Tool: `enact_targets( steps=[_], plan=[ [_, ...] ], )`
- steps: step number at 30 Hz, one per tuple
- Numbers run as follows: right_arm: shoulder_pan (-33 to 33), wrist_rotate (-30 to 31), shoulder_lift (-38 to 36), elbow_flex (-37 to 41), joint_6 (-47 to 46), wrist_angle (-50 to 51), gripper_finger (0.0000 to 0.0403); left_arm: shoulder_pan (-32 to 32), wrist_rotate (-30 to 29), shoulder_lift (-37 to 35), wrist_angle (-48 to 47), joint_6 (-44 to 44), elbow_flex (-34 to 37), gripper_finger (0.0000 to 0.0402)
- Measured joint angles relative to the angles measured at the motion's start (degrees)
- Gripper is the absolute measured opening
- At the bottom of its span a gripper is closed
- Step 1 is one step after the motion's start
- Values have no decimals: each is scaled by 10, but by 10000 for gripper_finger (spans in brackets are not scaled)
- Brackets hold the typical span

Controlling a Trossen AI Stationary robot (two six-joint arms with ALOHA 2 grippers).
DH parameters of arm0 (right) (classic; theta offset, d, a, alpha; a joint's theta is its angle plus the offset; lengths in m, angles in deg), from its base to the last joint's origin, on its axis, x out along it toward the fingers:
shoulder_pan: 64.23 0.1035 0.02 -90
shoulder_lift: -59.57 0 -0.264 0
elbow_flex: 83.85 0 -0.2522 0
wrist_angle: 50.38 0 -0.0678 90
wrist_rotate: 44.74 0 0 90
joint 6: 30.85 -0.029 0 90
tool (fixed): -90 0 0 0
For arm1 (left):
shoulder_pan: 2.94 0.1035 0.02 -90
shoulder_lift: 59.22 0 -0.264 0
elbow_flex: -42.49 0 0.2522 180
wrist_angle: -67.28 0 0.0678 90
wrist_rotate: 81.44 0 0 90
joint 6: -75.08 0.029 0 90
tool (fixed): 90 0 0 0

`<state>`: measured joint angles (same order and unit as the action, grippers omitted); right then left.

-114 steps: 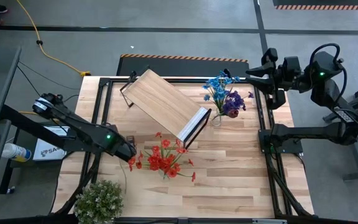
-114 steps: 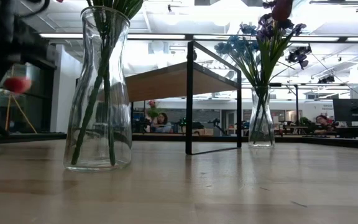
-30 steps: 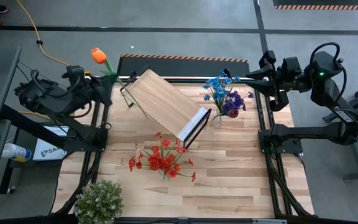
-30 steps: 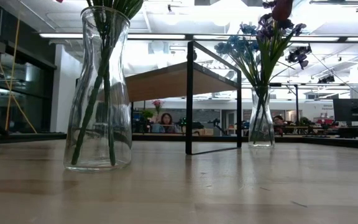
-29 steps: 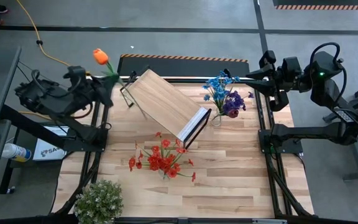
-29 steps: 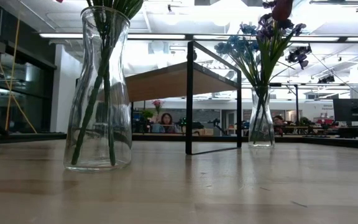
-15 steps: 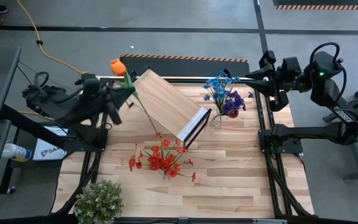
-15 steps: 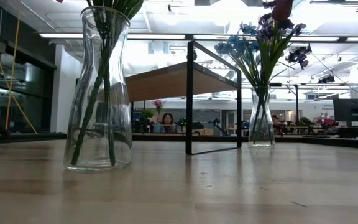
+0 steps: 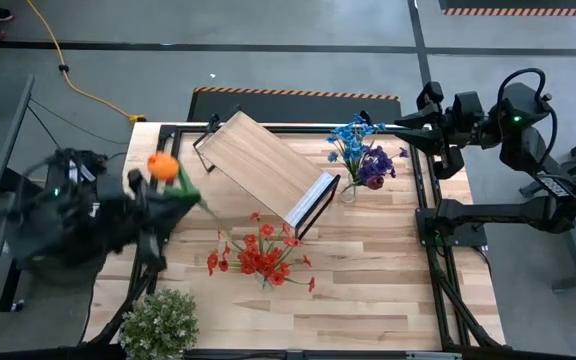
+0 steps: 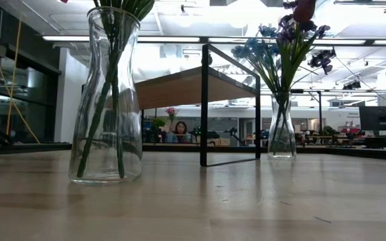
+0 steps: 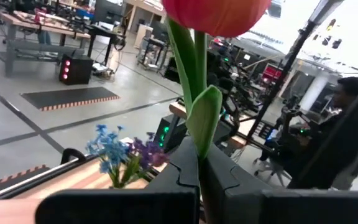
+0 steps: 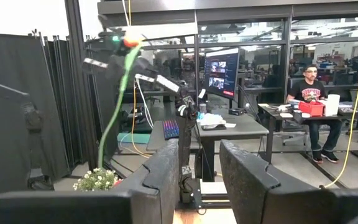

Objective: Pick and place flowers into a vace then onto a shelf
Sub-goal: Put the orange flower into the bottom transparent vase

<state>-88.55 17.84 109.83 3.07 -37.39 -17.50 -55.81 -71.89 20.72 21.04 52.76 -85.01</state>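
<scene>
An orange tulip (image 9: 161, 166) with a long green stem is held by my left gripper (image 9: 168, 197) above the table's left side; its bloom (image 11: 216, 12) fills the top of the left wrist view. A glass vase of red flowers (image 9: 261, 262) stands at the table's middle near side, seen close as the vase (image 10: 106, 100) in the low view. A second vase of blue and purple flowers (image 9: 358, 160) stands beside the light-wood shelf (image 9: 268, 165). My right gripper (image 9: 408, 125) waits open off the table's far right corner. My left gripper pinches the tulip's stem (image 11: 199, 158) between its two fingers, just below a green leaf and not far under the bloom. The flower is lifted clear, bloom above the fingers. Its long stem (image 9: 218, 225) slants down toward the red flowers.
A bushy pale green-white plant (image 9: 158, 322) sits at the near left corner. The shelf stands slantwise across the table's far middle on its black frame (image 10: 204, 107). Bare wood (image 9: 368, 280) lies on the near right. A person (image 12: 309, 93) sits at a desk beyond the table.
My left arm has swung fast from beyond the table's far left corner toward the near edge and over the table's left side, carrying the orange tulip. The bloom has come nearer and the stem's free end now reaches toward the red flowers. The hold has stayed shut.
</scene>
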Motion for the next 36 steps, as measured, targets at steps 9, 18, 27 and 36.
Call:
enact_targets(
  steps=[9,18,27,36],
  plan=[
    [0,0,0,0,0,-1,110,-88,-92,65,116,56,0,29],
    [0,0,0,0,-1,-1,110,-106,-97,110,124,41,1,29],
    [0,0,0,0,-16,-1,110,-105,-78,155,118,8,1,29],
    [0,0,0,0,-14,-1,110,-86,-95,198,52,-50,2,29]
  ],
)
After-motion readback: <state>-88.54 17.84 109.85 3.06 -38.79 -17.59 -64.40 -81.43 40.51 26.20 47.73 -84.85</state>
